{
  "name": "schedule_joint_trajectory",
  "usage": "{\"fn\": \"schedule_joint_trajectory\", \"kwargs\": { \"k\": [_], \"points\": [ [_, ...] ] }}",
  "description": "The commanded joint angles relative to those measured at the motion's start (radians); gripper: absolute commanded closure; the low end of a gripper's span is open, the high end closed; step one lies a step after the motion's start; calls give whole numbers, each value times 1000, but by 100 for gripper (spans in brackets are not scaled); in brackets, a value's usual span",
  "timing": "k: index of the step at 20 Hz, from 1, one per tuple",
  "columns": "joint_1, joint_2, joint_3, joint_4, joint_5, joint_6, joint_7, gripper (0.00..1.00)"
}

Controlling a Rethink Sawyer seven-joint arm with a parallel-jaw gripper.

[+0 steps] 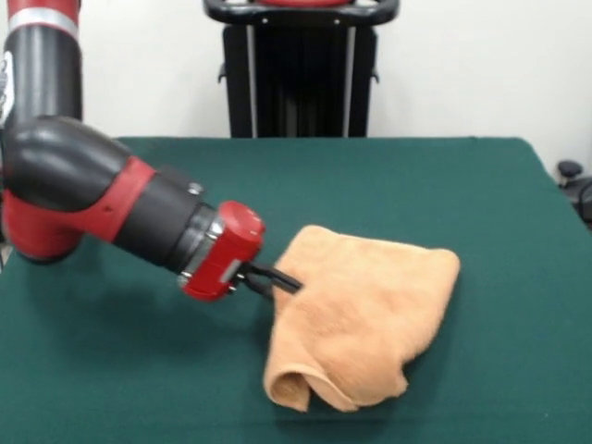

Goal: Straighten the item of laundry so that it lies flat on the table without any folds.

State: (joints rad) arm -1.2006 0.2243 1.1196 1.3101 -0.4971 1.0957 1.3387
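My arm [83,199] comes in from the upper left of the frame, black and red, bent at a big elbow and angled down toward the middle. The red wrist block sits just left of centre, and from it my gripper [287,281] pokes out to the right as thin black fingers [274,275]. The tips lie right at the left edge of the towel [365,310], touching it or tucked just into the cloth. They look close together, but the cloth hides the ends, so I cannot tell whether I am pinching the fabric or only resting against it.

The towel is a light orange-tan terry piece, lying a little right of centre and toward the bottom of the frame. It is not flat: it is bunched into a rough slanted shape, puffed up along its upper right side, with its lower left corner rolled over into a loose curl near the bottom edge of the frame.

Only part of it rests on the table [481,185], covered in dark green cloth, which fills most of the frame. A black stand [301,74] rises at the top centre against a white wall.
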Motion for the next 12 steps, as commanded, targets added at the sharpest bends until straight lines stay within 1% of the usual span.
{"fn": "schedule_joint_trajectory", "kwargs": {
  "k": [1, 4, 9, 12],
  "points": [
    [21, 51, -73, -216, 37, 202, -460, 100],
    [23, 71, -70, -227, 40, 203, -463, 100],
    [18, 85, -72, -205, 51, 178, -459, 100],
    [27, 97, -71, -209, 60, 165, -457, 100]
  ]
}}
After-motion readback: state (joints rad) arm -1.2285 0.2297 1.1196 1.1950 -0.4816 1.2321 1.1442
